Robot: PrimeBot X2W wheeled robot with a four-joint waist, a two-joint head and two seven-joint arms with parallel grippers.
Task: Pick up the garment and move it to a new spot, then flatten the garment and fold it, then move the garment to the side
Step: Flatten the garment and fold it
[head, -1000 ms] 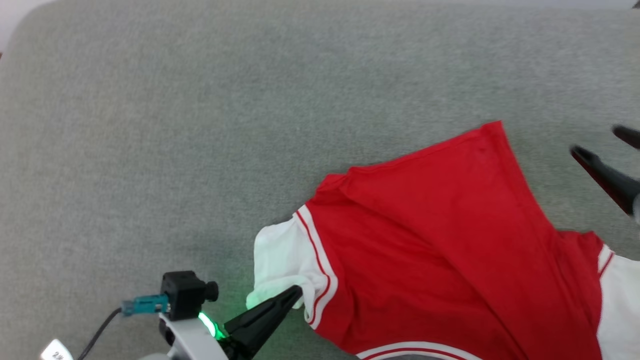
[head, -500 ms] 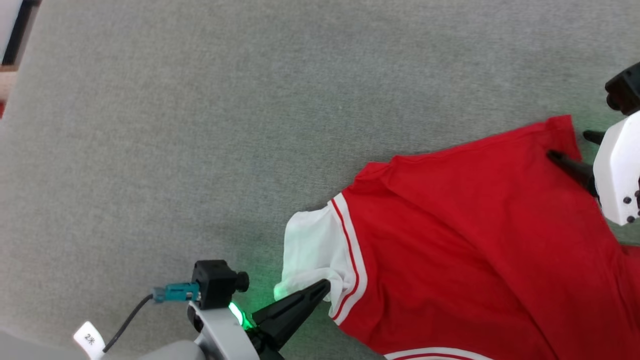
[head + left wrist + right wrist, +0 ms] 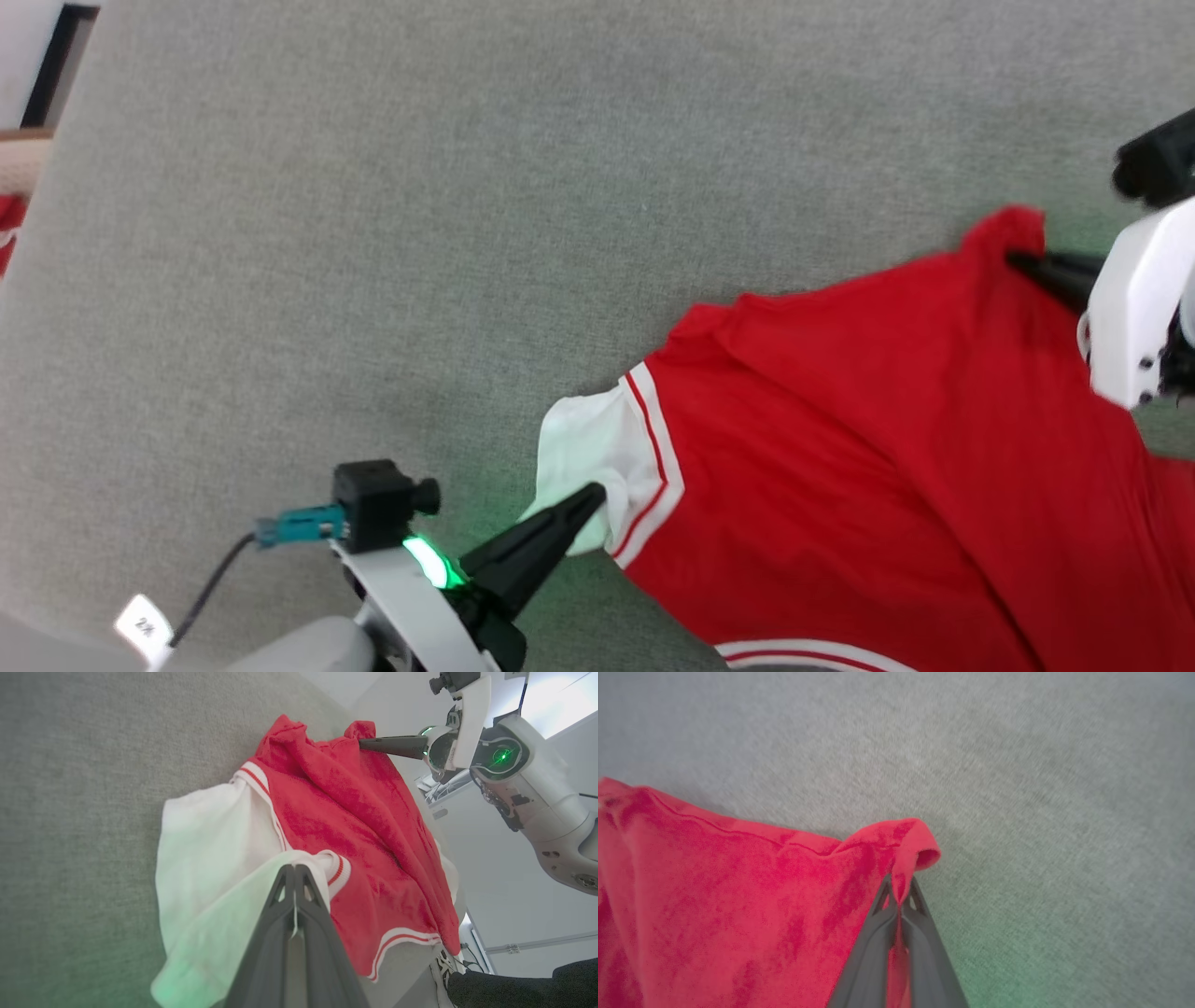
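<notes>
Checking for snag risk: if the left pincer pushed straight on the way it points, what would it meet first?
The garment itself: the left pincer is shut on its white sleeve, with the red body right ahead, though depth is unclear.

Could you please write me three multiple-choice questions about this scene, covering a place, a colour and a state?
1. Which part of the garment does the left gripper hold? A) a red corner B) the white sleeve C) the neckline
2. What colour is the surface under the garment? A) blue B) brown C) grey
3. The right gripper is: A) shut on red cloth B) wide open C) shut empty

1 B, white cloth is clamped at its tip; 2 C, grey fabric lies all around the garment; 3 A, a red corner is pinched in it.
</notes>
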